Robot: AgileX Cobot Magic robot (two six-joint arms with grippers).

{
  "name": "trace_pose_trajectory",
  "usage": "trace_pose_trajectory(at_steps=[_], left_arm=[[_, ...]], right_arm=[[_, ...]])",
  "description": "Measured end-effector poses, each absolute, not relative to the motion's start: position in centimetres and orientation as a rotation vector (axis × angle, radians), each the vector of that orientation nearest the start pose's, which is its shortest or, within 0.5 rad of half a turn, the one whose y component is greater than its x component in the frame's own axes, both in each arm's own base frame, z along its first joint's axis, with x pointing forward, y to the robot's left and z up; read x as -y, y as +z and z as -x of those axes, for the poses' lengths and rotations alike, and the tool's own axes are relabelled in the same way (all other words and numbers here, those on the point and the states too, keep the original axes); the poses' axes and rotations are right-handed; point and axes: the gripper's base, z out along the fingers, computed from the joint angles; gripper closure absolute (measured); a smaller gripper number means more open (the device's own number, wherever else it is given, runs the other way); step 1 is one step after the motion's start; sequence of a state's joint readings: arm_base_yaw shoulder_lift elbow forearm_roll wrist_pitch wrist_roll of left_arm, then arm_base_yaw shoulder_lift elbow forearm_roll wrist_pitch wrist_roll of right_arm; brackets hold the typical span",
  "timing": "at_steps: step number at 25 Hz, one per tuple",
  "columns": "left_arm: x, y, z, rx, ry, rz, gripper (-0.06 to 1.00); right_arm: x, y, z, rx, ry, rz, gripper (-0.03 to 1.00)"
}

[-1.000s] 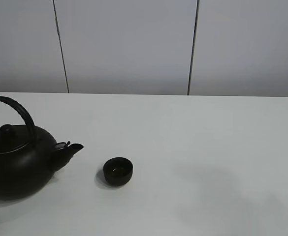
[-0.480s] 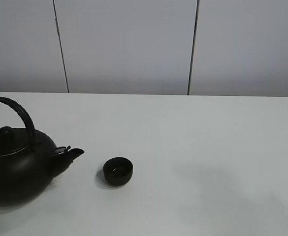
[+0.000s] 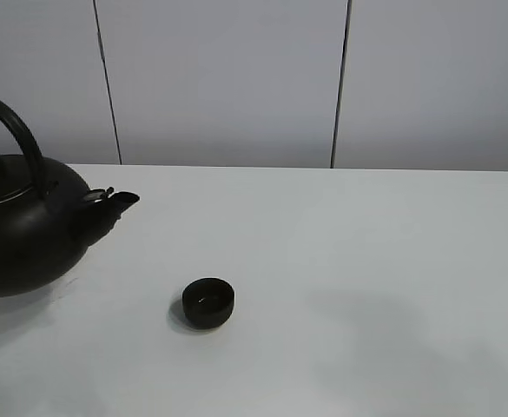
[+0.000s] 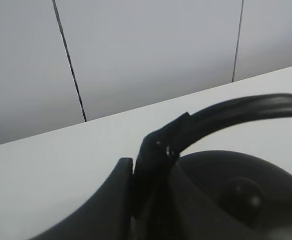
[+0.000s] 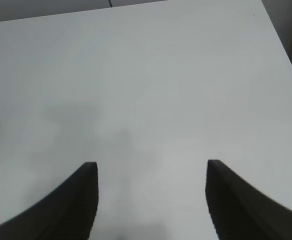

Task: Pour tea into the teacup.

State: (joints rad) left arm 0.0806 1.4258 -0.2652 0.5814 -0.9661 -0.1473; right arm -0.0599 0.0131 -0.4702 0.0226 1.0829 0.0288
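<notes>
- Left pincer (image 4: 136, 170): closed on the arched handle (image 4: 235, 107) of the black kettle (image 3: 19, 234), gripping near one end of the arch. The lid knob (image 4: 240, 192) showed just beyond the grip.
- Right pincer (image 5: 150, 164): fingers apart and holding nothing, with only bare desk between them. It hung over the right half of the desk, well apart from the kettle.
- Kettle: at the far left of the high view and upright. Judging by the shadow under it, it hung clear of the desk. Its spout (image 3: 115, 201) pointed toward the right side.
- Teacup (image 3: 208, 302): standing upright on the desk, to the right of the spout and nearer the front edge. It was not under the spout, and bare desk lay between them.
- Key relation: the spout-to-cup line ran rightward and toward the front. The left arm, carrying the kettle, was the nearer arm. My judgement is that the kettle must travel along that line before any tilt.
- Tea: no stream was visible. A faint glint showed inside the cup, but I could not tell whether it was liquid.
- Desk (image 3: 366, 261): white, matte and smooth, with soft shadows only.
- Room: pale grey wall panels (image 3: 227, 87) with thin dark vertical seams behind the desk.
</notes>
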Motion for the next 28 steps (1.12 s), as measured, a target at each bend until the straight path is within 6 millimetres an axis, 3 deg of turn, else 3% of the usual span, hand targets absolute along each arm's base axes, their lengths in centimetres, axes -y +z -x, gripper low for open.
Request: trace_pose_trajectory(at_steps=[6,18,28], left_arm=[[3.8,18.8,-23.0,-1.745,-0.204,-0.516,0.82],[7.0,21.0,-24.8,-1.674,-0.216,-0.671,0.82],[7.3,21.1,-25.3,-1.715,-0.128,-0.702,0.82]], right_arm=[[-0.2,26.7,0.1,-2.107,0.009,-0.093,0.53],[-0.2,26.7,0.1,-2.108,0.009,-0.093,0.53],[-0.2,26.7,0.1,-2.108,0.009,-0.093,0.53]])
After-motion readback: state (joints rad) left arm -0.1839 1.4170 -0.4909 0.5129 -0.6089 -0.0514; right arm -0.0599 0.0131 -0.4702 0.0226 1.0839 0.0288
